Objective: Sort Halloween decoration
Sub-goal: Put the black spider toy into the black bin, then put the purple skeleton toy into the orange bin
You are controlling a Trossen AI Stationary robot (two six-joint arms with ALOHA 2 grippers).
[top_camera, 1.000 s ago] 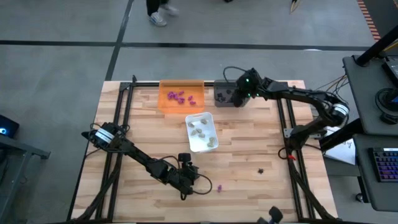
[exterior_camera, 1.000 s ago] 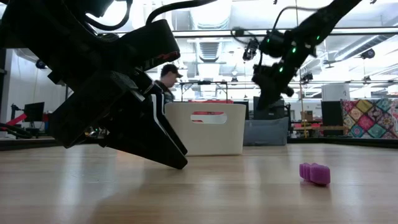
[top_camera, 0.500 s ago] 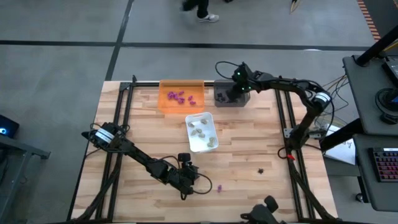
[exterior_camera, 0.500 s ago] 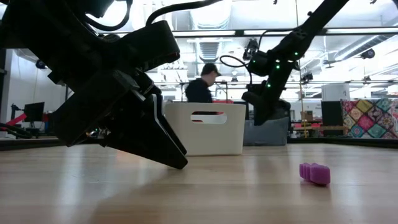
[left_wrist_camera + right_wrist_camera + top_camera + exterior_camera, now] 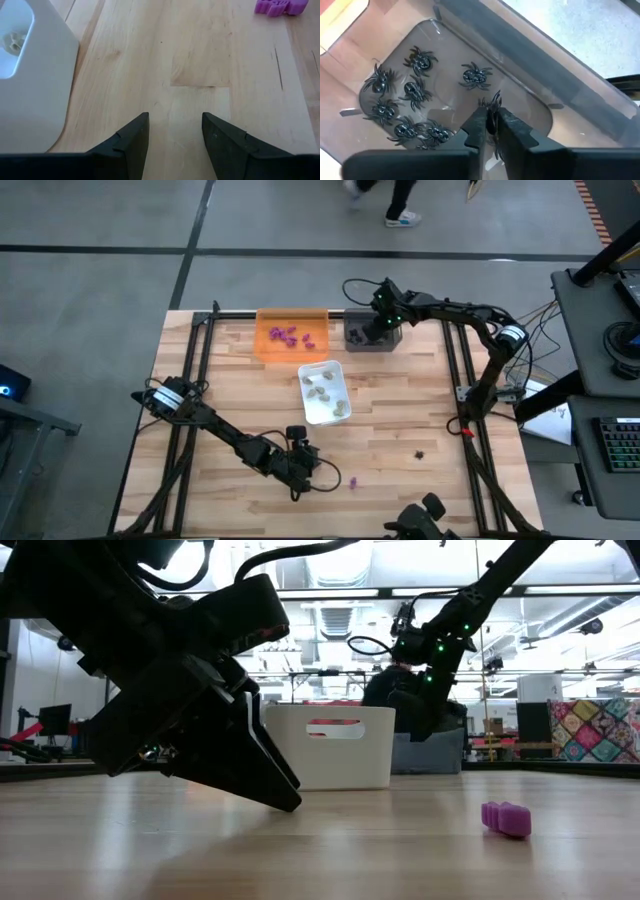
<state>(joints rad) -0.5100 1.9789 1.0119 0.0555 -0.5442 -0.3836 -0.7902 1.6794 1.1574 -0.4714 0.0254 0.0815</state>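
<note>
Wooden table (image 5: pixel 390 430) with three trays near its far edge: orange tray (image 5: pixel 291 335) holding purple pieces (image 5: pixel 290 334), white tray (image 5: pixel 324 391) holding beige pieces (image 5: pixel 322 385), grey tray (image 5: pixel 530 100) holding black spiders (image 5: pixel 412 90). Right gripper (image 5: pixel 491 122) hangs over the grey tray, fingers pinching a black spider (image 5: pixel 492 102). Left gripper (image 5: pixel 175 135) rests low near the front edge, fingers apart and empty. One purple piece (image 5: pixel 506 819) lies on the wood just beside it; a black piece (image 5: pixel 420 452) lies farther right.

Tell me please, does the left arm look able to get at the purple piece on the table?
Probably yes: the left end effector is open, and only bare table separates it from the purple piece.
</note>
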